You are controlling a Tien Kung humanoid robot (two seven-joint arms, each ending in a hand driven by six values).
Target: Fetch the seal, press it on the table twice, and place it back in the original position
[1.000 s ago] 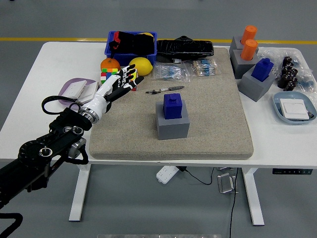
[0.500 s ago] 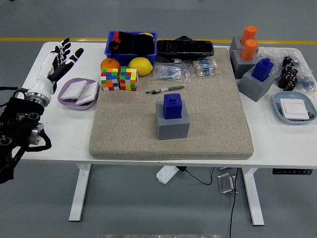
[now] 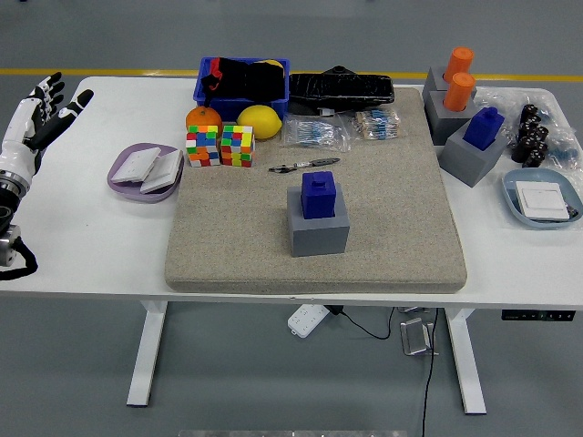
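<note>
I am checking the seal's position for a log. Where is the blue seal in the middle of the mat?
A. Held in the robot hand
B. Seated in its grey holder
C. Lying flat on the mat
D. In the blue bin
B: the blue seal stands upright in the grey holder on the mat.

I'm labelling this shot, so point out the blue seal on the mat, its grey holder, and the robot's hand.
blue seal (image 3: 318, 195), head view, front face.
grey holder (image 3: 318, 233), head view, front wall.
left hand (image 3: 36, 114), head view, palm.

A lab or factory test floor: grey sealed floor with a yellow line, a white height-adjustable table, power strip and trailing cable beneath.
</note>
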